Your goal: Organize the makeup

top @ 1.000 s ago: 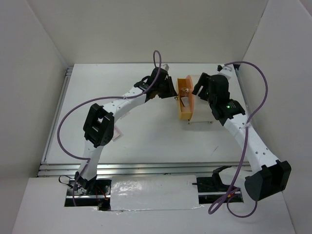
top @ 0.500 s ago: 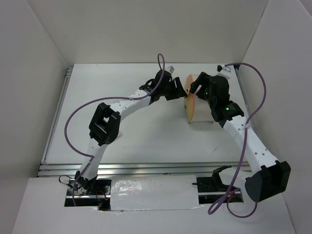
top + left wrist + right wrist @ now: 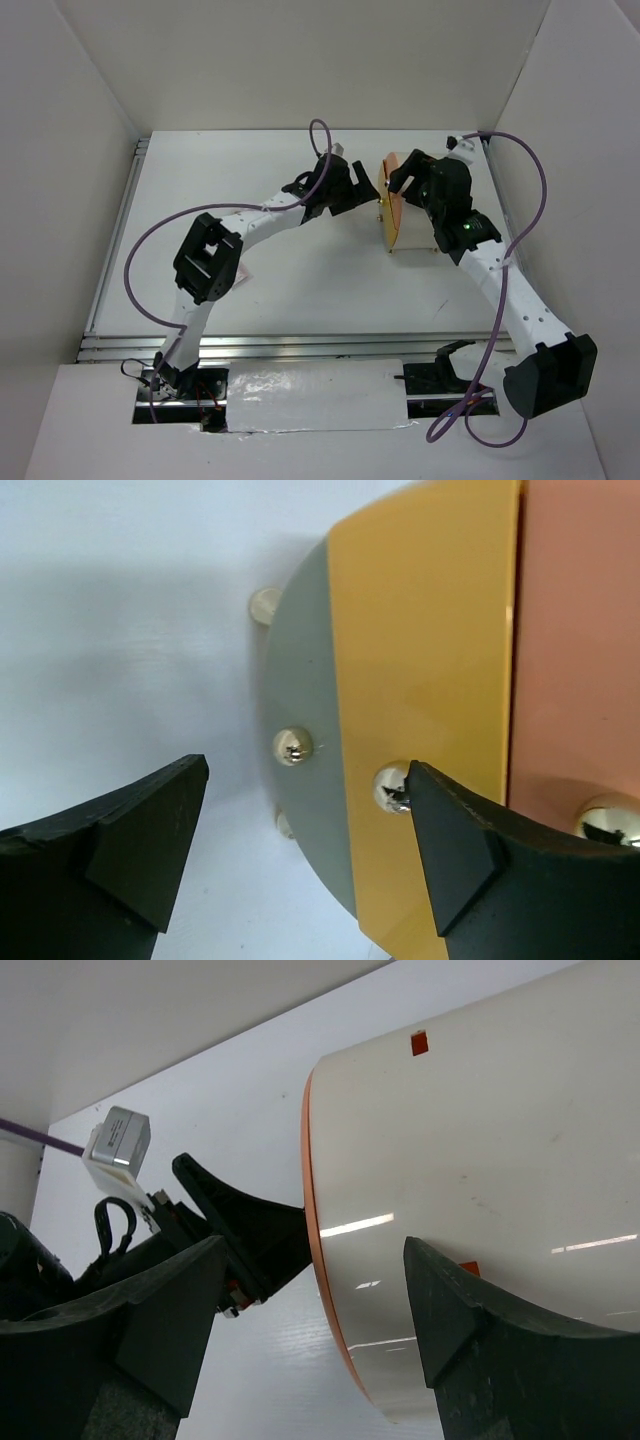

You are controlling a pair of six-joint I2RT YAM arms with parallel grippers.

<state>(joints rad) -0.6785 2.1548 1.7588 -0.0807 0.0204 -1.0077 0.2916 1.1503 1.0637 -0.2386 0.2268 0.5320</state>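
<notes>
Jaws on my left gripper and right gripper are gaping empty beside the orange drawer of the cream cylindrical container.

Cream container behind spread right gripper

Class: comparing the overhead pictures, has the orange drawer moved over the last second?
Yes. The orange drawer has slid rightward into the cream container, away from the table's left rail.
</notes>
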